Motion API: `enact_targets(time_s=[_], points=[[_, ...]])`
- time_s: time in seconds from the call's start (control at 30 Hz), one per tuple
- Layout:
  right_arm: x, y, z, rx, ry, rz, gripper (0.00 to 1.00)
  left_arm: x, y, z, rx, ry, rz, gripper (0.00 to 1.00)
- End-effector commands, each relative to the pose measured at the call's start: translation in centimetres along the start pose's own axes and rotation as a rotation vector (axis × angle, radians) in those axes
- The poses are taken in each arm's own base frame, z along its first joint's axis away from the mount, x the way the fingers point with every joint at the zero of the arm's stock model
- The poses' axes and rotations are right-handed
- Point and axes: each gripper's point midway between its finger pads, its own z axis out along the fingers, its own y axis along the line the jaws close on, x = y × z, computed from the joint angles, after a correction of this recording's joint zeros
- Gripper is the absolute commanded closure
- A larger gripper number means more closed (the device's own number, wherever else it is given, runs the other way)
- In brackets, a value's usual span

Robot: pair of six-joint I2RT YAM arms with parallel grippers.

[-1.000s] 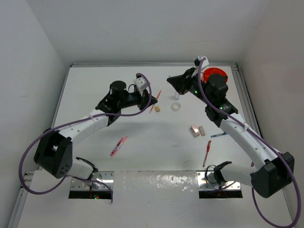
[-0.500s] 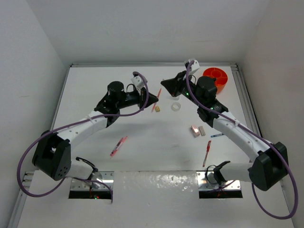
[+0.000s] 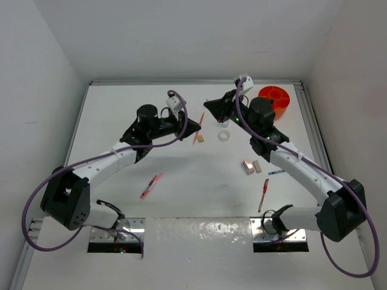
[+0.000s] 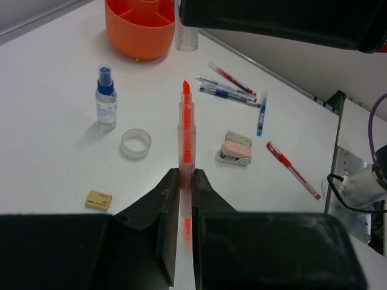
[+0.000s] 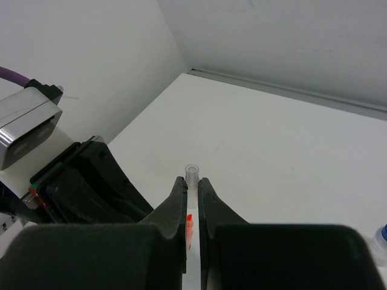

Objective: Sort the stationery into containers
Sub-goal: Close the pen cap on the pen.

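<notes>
My left gripper (image 4: 185, 175) is shut on an orange-red pen (image 4: 185, 130), whose bare tip points away from it; in the top view the gripper (image 3: 195, 125) and the pen (image 3: 201, 119) are at the table's middle back. My right gripper (image 5: 191, 181) is shut on a small clear cap (image 5: 192, 172) and sits just beyond the pen's tip (image 5: 189, 220); it also shows in the top view (image 3: 209, 104). The orange tub (image 3: 275, 98) stands at the back right, and appears in the left wrist view (image 4: 140, 27). A blue-capped bottle (image 4: 106, 99), tape ring (image 4: 135, 144) and tan eraser (image 4: 98, 199) lie close by.
A pink-white eraser-like item (image 4: 236, 149), a red pen (image 4: 293, 170) and blue pens (image 4: 230, 93) lie right of centre. A pink pen (image 3: 151, 185) lies front left. Walls enclose the table on three sides.
My right gripper has moved only slightly left and still faces the left gripper's pen tip. The left gripper has barely moved.
</notes>
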Motion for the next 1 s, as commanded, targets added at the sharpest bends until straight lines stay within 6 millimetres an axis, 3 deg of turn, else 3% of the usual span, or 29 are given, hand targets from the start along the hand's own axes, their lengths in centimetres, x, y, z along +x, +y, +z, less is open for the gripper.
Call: enact_targets(time_s=[0.0,0.97], points=[[-0.9,0.4,-0.2,-0.004,-0.034,0.003,1.00,-2.5,-0.2,-0.6,-0.007,-0.078,0.027,1.00],[0.9,0.5,0.6,-0.002,-0.006,0.033,1.00,-2.3,-0.2,-0.5,-0.023,-0.077,0.037,1.00]])
